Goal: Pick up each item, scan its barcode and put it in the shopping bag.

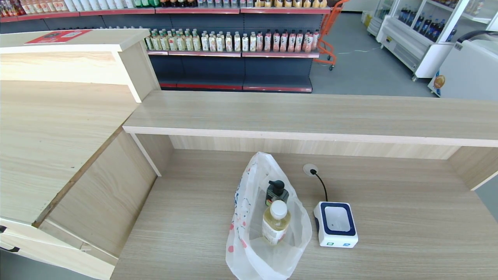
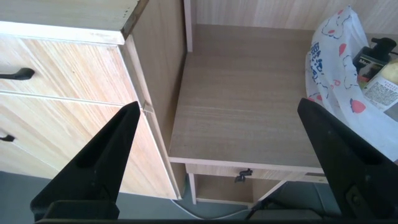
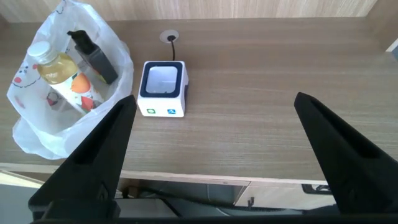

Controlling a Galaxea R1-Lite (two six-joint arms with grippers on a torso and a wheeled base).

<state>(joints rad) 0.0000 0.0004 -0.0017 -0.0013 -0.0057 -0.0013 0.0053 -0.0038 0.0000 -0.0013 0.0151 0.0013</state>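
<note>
A translucent white shopping bag (image 1: 249, 237) with red and blue print lies open on the wooden counter. Inside it are a yellow drink bottle (image 1: 275, 223) with a white cap and a dark pump bottle (image 1: 277, 193). Just right of the bag sits the white and blue barcode scanner (image 1: 336, 224). My left gripper (image 2: 217, 140) is open, held off the counter's near left corner, with the bag (image 2: 339, 68) farther off. My right gripper (image 3: 214, 134) is open, held back from the counter's near edge, facing the scanner (image 3: 161, 88) and the bag (image 3: 59, 112). Both grippers hold nothing.
The scanner's black cable (image 1: 322, 183) runs to a round grommet (image 1: 310, 169) in the counter. A raised ledge (image 1: 311, 116) borders the far side and a side counter (image 1: 50, 136) with drawers (image 2: 56, 106) stands on the left. Bare counter lies right of the scanner.
</note>
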